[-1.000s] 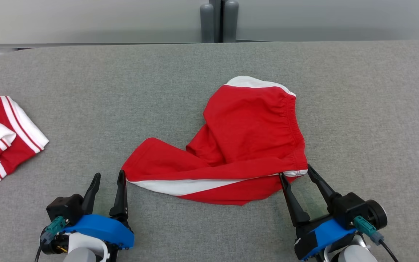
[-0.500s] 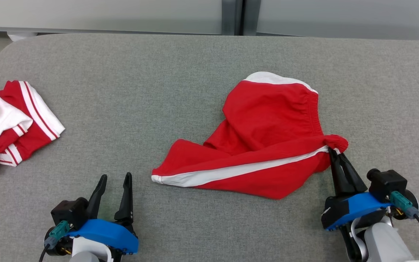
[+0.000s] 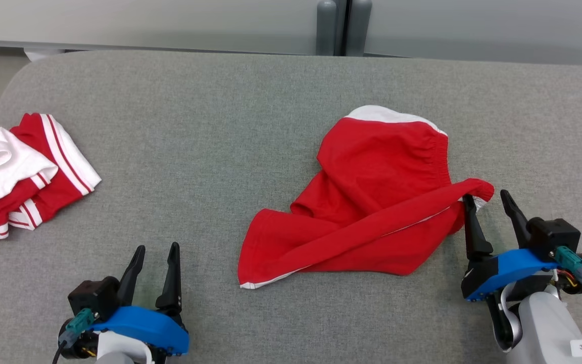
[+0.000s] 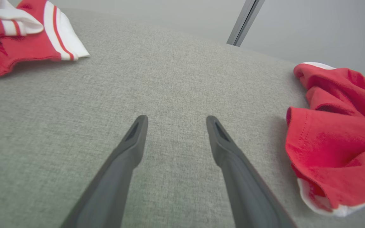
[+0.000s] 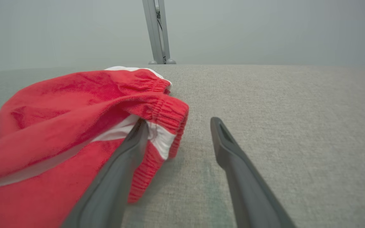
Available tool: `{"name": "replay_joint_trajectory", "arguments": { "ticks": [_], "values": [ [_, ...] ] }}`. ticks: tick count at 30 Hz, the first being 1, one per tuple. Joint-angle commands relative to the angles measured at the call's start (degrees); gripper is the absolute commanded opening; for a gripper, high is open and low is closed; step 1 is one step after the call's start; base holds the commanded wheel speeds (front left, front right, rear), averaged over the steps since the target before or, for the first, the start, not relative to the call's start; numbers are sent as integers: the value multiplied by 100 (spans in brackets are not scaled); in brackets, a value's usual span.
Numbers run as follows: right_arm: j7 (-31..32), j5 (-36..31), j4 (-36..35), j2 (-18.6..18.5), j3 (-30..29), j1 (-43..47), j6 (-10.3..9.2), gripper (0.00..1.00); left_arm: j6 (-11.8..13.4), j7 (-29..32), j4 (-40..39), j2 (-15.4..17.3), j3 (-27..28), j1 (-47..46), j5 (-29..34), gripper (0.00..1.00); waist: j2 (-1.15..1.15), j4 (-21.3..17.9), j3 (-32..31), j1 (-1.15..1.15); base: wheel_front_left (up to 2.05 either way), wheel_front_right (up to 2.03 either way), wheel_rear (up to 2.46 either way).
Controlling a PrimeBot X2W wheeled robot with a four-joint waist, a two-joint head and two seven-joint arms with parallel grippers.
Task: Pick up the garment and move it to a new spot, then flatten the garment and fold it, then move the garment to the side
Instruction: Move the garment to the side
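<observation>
I am looking at the red shorts, which are lying crumpled on the grey fabric table, one leg thrown across the other. Everything else I am placing from them. Their long axis is running on a slant, from the leg hem at their near left end up to the elastic waistband corner at their right end.

The right gripper is sitting at that right end with its jaws spread wide, clamping nothing. The waistband corner is resting just at their mouth, and in the right wrist view the cloth is lying against one finger.

The left gripper is hovering to the left of the hem and apart from it, also wide open and empty.

I am judging the shorts not yet flattened. The right arm is plainly the nearer one to the waistband, while the left needs to travel rightward to reach the hem. A red-and-white garment pile is lying well apart, far to the shorts' left.
</observation>
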Motion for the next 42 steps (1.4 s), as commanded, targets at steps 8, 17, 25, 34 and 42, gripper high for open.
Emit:
{"name": "replay_joint_trajectory", "arguments": {
  "ticks": [8,17,25,34,42],
  "values": [
    [-22,210,-810,-23,91,748,0,100,-9,-16,-44,-145,433,333,361,100,-1,-224,-502,0,0,0,0],
    [-20,351,-1245,-23,154,1379,0,100,-9,-17,-177,-297,304,771,821,100,-1,-365,-887,0,0,0,0],
    [-21,388,-1322,-23,215,1456,0,100,-9,-17,-151,-199,-556,977,645,100,-1,-496,-835,0,0,0,0],
    [-21,327,-1381,-24,205,1389,0,100,-9,-17,-266,109,-1300,766,-181,100,-1,-608,-693,0,0,0,0],
    [-21,307,-1433,-22,272,1307,0,100,-9,-17,-472,377,-1766,580,-706,100,-1,-719,-566,0,0,0,0]
  ]
}}
